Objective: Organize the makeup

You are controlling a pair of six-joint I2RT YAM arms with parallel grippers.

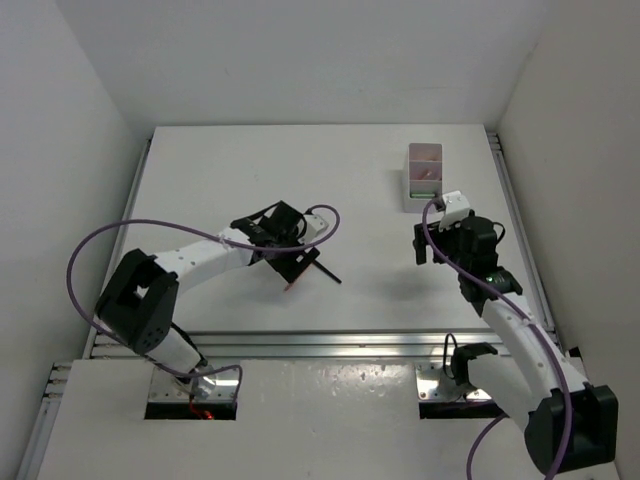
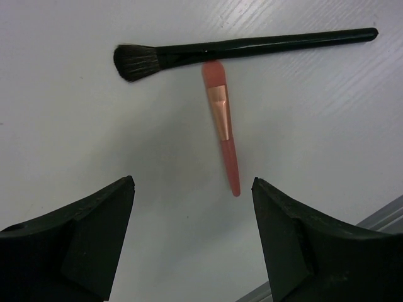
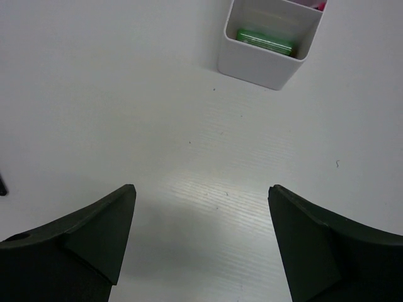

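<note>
A black brush (image 2: 239,45) lies flat on the white table, bristles to the left in the left wrist view. Touching its handle, a pink pencil-like stick with a rose-gold band (image 2: 221,123) points down toward my left gripper (image 2: 193,189). That gripper is open just above the table, and the stick's lower tip sits just beyond the gap, nearer the right finger. From the top view the left gripper (image 1: 290,262) covers most of both items; the brush handle (image 1: 326,273) sticks out to its right. My right gripper (image 3: 201,192) hovers open and empty over bare table. A green tube (image 3: 264,41) lies in the box.
The white translucent compartment box (image 1: 424,178) stands at the back right, just beyond the right gripper (image 1: 430,245). Its near wall (image 3: 252,69) shows in the right wrist view, with something pink (image 3: 320,5) in a farther compartment. A metal rail (image 1: 330,342) runs along the table's near edge.
</note>
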